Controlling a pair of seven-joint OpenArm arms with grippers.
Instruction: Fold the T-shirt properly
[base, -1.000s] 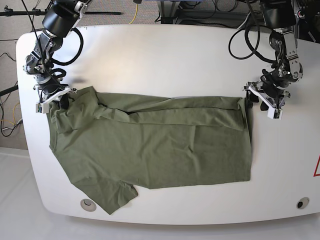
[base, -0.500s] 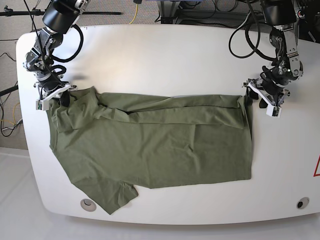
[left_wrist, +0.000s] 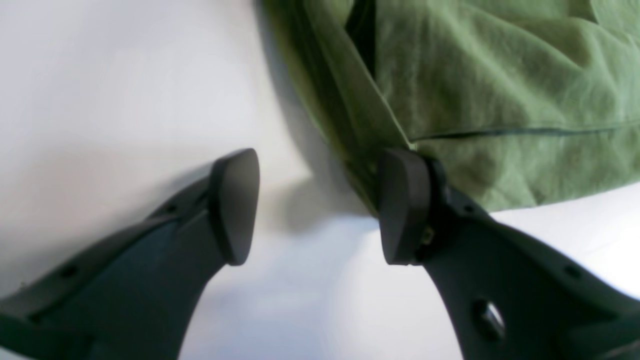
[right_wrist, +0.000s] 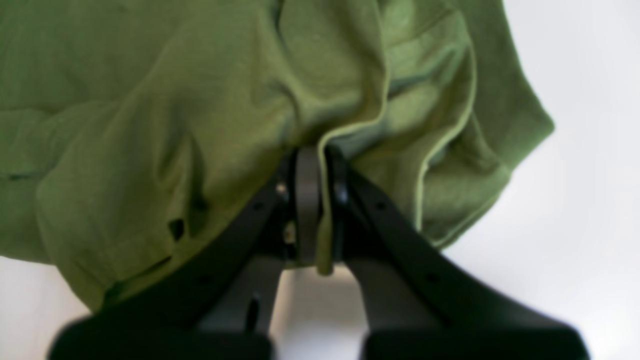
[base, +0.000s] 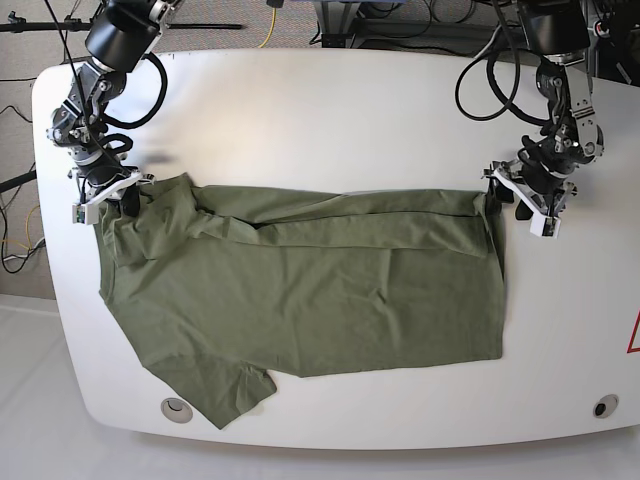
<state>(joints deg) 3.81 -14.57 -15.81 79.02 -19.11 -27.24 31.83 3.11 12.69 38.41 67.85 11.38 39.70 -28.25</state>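
At the left edge of the base view, the right tool (base: 112, 197) sits at the upper-left corner of the T-shirt (base: 300, 300). Its wrist camera shows the jaws pressed together with a thin fold of green hem pinched between them (right_wrist: 314, 210); bunched cloth rises just behind the fingers and fills most of that view.

The T-shirt lies flat on the white counter (base: 330, 110), spanning most of its width. Its far long edge is doubled over toward the middle in a narrow band, and one short sleeve points toward the counter's near left edge. A small round fitting (base: 177, 408) is set into the counter just beside that sleeve's tip. The far half of the counter carries only the arms' shadows.

On the right, the left tool (base: 522, 205) is at the shirt's upper-right corner. From its wrist camera the jaws stand wide apart (left_wrist: 320, 205); one finger (left_wrist: 402, 200) touches the folded edge of the cloth, the other (left_wrist: 235, 205) is over bare counter, and nothing lies between them. A second round fitting (base: 604, 406) sits near the counter's near right corner, well apart from the shirt. Black cables (base: 490, 75) loop behind this arm.
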